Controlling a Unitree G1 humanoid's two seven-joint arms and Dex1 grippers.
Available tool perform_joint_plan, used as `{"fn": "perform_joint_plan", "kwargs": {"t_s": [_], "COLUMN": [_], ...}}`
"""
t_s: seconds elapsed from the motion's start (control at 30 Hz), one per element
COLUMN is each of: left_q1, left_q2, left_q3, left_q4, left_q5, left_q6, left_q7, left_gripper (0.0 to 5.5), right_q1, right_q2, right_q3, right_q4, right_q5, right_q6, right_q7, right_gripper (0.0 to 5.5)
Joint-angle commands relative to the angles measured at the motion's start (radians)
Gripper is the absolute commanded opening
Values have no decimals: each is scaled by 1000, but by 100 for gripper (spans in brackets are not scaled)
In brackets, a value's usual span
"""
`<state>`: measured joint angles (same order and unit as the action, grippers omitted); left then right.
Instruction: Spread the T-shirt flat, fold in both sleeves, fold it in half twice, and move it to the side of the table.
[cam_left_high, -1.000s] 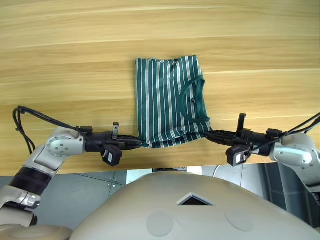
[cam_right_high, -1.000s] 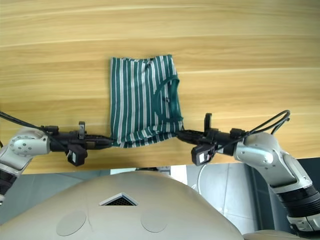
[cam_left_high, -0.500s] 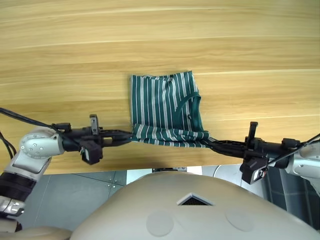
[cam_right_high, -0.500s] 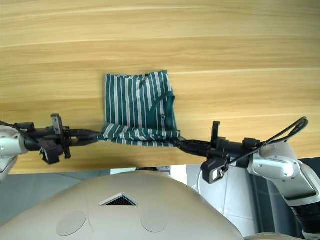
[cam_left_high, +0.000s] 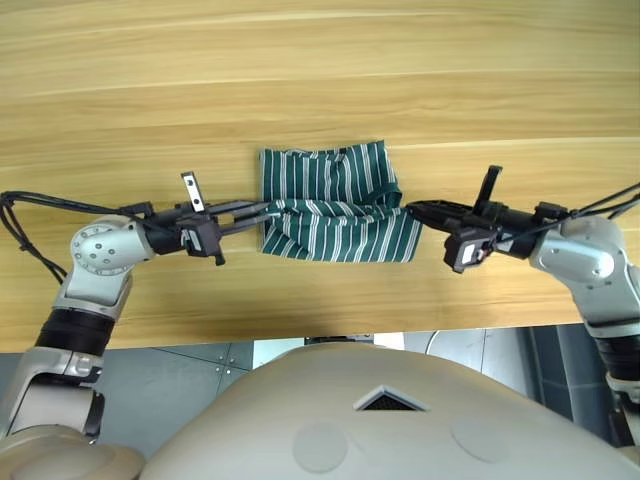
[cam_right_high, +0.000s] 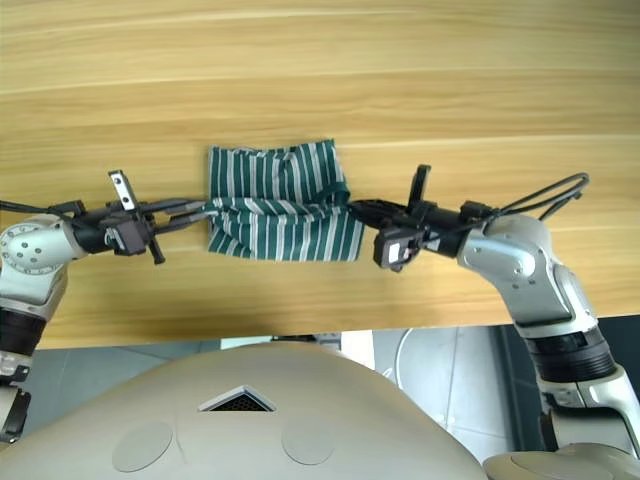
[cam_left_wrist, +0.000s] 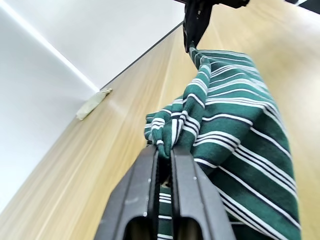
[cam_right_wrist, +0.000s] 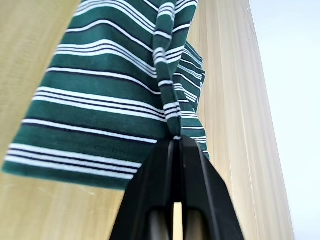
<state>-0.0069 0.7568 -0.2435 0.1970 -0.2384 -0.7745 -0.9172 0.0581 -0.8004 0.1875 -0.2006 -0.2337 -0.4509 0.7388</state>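
Left eye view: the shirt (cam_left_high: 335, 175) lies on the table (cam_left_high: 320, 60), about midway across and nearer the front edge, already narrowed to a striped rectangle. Its far half rests flat. The near half is raised and drawn over toward the far side, held at both ends. The left gripper (cam_left_high: 262, 207) is pressed together on the left corner of the lifted edge, and the right gripper (cam_left_high: 412, 208) on the right corner. Holding both corners level with the cloth stretched between them looks meant to keep the crease straight, so I judge this to be one of the half-folds, not yet laid down. The raised flap hides the layers beneath it, so I cannot count the folds already made or check the sleeves

Right eye view: the same hold from the other side, with the lifted edge running nearly straight from gripper to gripper. I cannot tell whether the flap touches the flat half under it

Left wrist view: the left gripper (cam_left_wrist: 164, 152) pinches a bunched ridge of striped cloth. The shirt stretches away over the wood to the right gripper (cam_left_wrist: 191, 44), whose body is cut off by the frame edge. The grip takes several layers at once, probably so none slips during the fold

Right wrist view: the right gripper (cam_right_wrist: 175, 142) is closed on a thin rolled edge, and the cloth fans out beyond it. The cloth's far end runs out of frame, and the hem nearest the camera is blurred
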Motion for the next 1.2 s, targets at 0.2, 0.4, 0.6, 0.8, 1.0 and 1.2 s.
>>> {"fn": "perform_joint_plan", "kwargs": {"t_s": [0.2, 0.4, 0.6, 0.8, 1.0, 1.2], "left_q1": [-367, -510, -557, -593, -652, -764], "left_q2": [-178, -242, -270, -332, -373, -390], "left_q3": [3, -8, -112, -84, 128, 474], "left_q4": [421, 653, 873, 1005, 1042, 1056], "left_q5": [243, 388, 586, 532, 281, -71], "left_q6": [120, 207, 254, 262, 348, 615], "left_q7": [140, 270, 400, 352, 186, 68], "left_gripper": [15, 15, 15, 87, 174, 267], "right_q1": [-250, -373, -496, -639, -781, -852], "right_q2": [119, 183, 277, 452, 545, 546], "right_q3": [47, 80, 165, 233, 97, -152], "right_q4": [209, 351, 600, 1013, 1321, 1423], "right_q5": [-70, -149, -265, -317, -190, 56], "right_q6": [107, 168, 186, 165, 139, 96], "right_q7": [-47, -107, -214, -403, -619, -655], "right_gripper": [0, 0, 0, 79, 184, 287]}}
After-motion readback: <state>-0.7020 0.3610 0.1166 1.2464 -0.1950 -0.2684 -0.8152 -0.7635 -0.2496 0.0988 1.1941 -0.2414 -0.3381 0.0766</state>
